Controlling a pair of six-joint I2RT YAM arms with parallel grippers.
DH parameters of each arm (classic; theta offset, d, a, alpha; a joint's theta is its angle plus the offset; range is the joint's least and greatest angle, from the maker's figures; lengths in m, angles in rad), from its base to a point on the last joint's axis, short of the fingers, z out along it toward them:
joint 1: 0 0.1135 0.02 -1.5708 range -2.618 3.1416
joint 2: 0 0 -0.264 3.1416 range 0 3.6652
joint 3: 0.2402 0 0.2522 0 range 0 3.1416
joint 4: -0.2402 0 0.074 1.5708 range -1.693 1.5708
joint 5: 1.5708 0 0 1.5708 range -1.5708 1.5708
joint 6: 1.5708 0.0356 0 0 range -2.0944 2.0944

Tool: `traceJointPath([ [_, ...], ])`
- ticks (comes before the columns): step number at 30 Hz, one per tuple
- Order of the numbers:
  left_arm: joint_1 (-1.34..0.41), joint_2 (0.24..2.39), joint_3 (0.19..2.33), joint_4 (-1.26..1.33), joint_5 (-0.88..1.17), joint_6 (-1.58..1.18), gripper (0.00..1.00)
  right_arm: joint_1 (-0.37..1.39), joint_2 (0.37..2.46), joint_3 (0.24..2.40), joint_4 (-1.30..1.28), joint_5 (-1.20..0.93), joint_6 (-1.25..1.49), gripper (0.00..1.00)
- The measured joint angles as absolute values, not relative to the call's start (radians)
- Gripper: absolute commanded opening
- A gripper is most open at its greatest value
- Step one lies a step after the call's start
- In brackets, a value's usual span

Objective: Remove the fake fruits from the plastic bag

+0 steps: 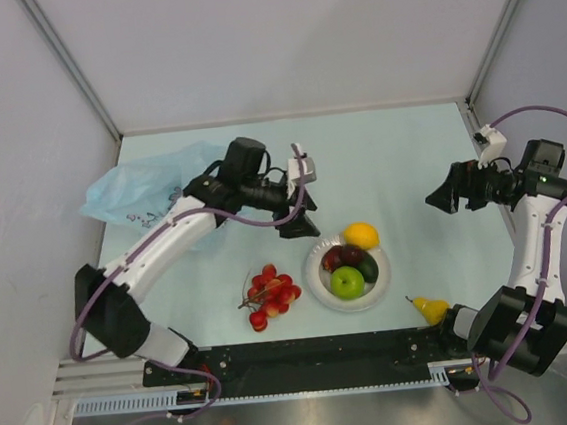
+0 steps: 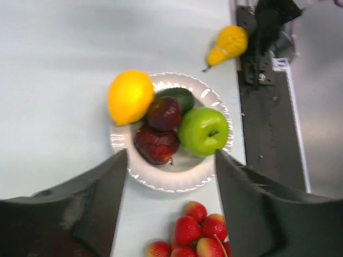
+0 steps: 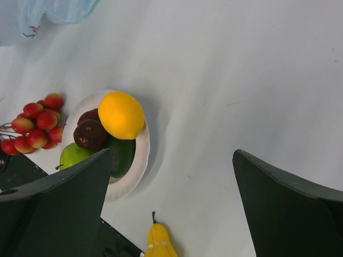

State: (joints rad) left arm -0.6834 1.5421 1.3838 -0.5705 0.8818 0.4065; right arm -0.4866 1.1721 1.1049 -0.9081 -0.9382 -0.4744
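At ten o'clock the bag lies limp, fruits sit on the plate at six and grapes beside it, and your left claw and right claw gape empty, so you likely reach for the fruits on the plate.

My table: pale blue-green | far left: plastic bag | near middle: white plate, red grapes just left | by my right base: yellow pear

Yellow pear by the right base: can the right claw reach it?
Probably yes. The right claw is open, empty, with bare table between it and the pear. The pear sits right beside that arm's base, though, so the fold-back looks awkward.
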Motion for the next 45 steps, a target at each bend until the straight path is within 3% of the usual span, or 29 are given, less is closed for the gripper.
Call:
traceJointPath([
  [3,-0.676,1.454,1.297,-0.491,0.864,0.366,0.86,-0.470,1.165,1.104,-0.907,-0.921,-0.486,1.00],
  [7,-0.818,1.500,1.291,-0.398,0.855,0.378,0.93,-0.499,1.131,1.100,-0.843,-0.924,-0.379,1.00],
  [8,-0.863,1.537,1.301,-0.373,0.856,0.386,0.99,-0.516,1.118,1.100,-0.810,-0.928,-0.334,1.00],
  [16,-1.082,1.893,1.432,-0.204,0.849,0.456,1.00,-0.635,1.011,1.205,-0.529,-0.953,0.049,1.00],
  [24,-1.205,2.136,1.616,-0.086,0.841,0.460,0.91,-0.628,1.012,1.235,-0.377,-0.958,0.268,1.00],
  [35,-1.237,2.319,1.713,0.004,0.860,0.415,0.82,-0.630,1.040,1.235,-0.400,-0.958,0.283,1.00],
  [41,-1.248,2.418,1.803,0.018,0.862,0.384,0.73,-0.630,1.068,1.235,-0.416,-0.959,0.275,1.00],
  [44,-1.253,2.444,1.826,0.023,0.867,0.363,0.58,-0.630,1.086,1.235,-0.426,-0.958,0.271,1.00],
  [45,-1.253,2.445,1.826,0.025,0.870,0.354,0.46,-0.630,1.091,1.235,-0.429,-0.959,0.269,1.00],
])
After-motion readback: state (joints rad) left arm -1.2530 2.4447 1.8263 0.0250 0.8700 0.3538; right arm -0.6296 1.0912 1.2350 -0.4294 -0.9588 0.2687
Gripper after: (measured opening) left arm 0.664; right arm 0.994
